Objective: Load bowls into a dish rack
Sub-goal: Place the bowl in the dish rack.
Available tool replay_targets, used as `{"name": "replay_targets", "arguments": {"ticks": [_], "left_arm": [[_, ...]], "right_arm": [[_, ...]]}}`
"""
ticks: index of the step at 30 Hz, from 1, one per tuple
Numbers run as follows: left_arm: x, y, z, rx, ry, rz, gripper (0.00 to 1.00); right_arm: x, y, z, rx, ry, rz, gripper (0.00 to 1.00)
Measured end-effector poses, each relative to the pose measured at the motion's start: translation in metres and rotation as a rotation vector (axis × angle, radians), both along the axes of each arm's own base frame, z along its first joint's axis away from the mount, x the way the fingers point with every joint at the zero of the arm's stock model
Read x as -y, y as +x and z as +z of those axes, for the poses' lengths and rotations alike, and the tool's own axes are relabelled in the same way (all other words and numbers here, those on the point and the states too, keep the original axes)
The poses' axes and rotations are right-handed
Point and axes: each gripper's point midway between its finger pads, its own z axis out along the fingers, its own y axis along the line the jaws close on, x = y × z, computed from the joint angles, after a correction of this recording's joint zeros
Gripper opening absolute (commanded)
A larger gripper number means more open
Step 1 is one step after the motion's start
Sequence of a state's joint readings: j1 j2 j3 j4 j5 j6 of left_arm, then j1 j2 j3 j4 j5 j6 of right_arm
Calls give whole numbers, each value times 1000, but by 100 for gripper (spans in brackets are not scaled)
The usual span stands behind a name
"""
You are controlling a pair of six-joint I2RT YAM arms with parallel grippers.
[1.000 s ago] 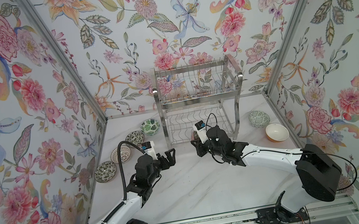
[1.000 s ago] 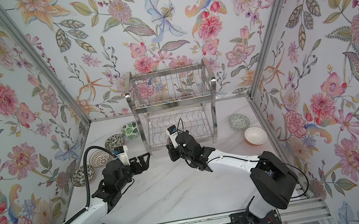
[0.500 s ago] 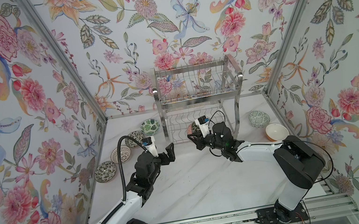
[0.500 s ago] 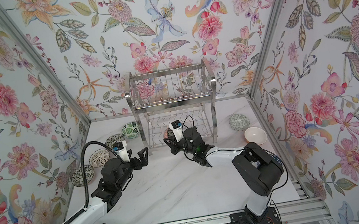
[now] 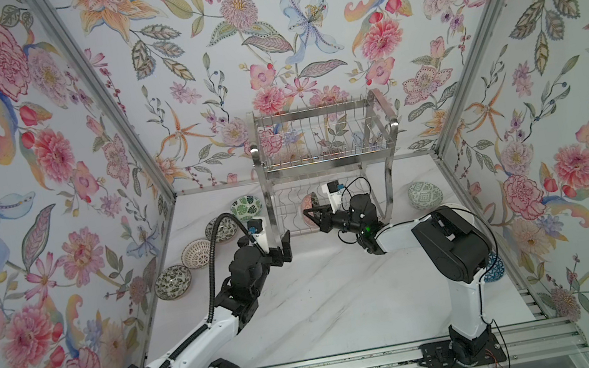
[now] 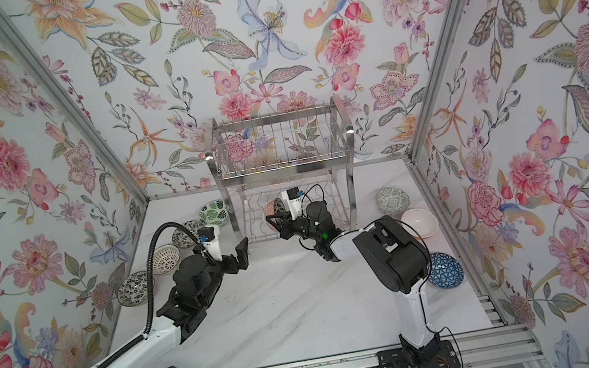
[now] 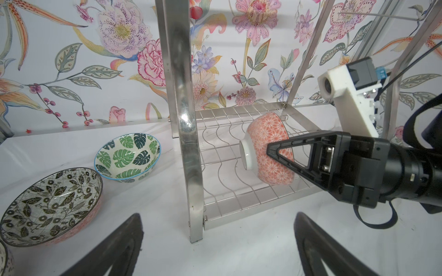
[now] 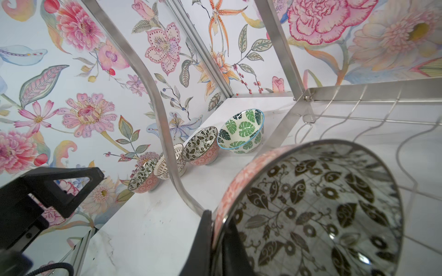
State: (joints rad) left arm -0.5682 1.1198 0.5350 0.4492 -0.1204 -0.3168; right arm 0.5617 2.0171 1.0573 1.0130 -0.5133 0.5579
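Ceramic, glazed, orange-pink stars outside and black leaves inside: the bowl [image 7: 265, 133] stands on its edge over the wavy wires of the lower tier [image 7: 227, 172] of the dish rack [image 5: 326, 165], at the middle right of the left wrist view. The right tool [image 7: 272, 153] is closed on its rim, one finger outside and one inside. Whether the lower edge already rests on the wires, I cannot tell.

If the tool lets go before the rim sits in a wave, the bowl may roll or fall flat. The smooth glaze may also slip in such a thin pinch.

The left tool [image 5: 282, 250] is wide open and empty, close to the rack's front leg [image 7: 184, 119]. Other bowls [image 7: 126, 155] wait on the white marble bench [image 5: 326, 309], between flowered walls [image 5: 299, 30].
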Motion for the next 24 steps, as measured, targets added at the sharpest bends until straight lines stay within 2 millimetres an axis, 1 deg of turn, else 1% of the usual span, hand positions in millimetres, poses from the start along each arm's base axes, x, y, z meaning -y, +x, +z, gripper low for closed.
{"name": "replay_targets", "arguments": {"ticks": [4, 6, 11, 15, 18, 21, 24], "left_arm": [[4, 4, 7, 18, 22, 2, 99], [4, 6, 9, 25, 27, 3, 99], [6, 9, 8, 22, 47, 5, 99], [6, 12, 11, 29, 65, 10, 99], [5, 12, 11, 31, 71, 15, 99], [6, 12, 11, 32, 71, 15, 99], [6, 13, 8, 26, 75, 15, 99]], "right_arm": [[-10, 10, 5, 3, 54, 28, 0], [-15, 16, 4, -4, 79, 38, 0], [-23, 36, 0, -31, 144, 50, 0], [-30, 48, -4, -60, 179, 51, 0], [-34, 56, -3, -67, 206, 56, 0], [-40, 65, 3, -61, 244, 63, 0], [-45, 74, 2, -71, 269, 68, 0]]}}
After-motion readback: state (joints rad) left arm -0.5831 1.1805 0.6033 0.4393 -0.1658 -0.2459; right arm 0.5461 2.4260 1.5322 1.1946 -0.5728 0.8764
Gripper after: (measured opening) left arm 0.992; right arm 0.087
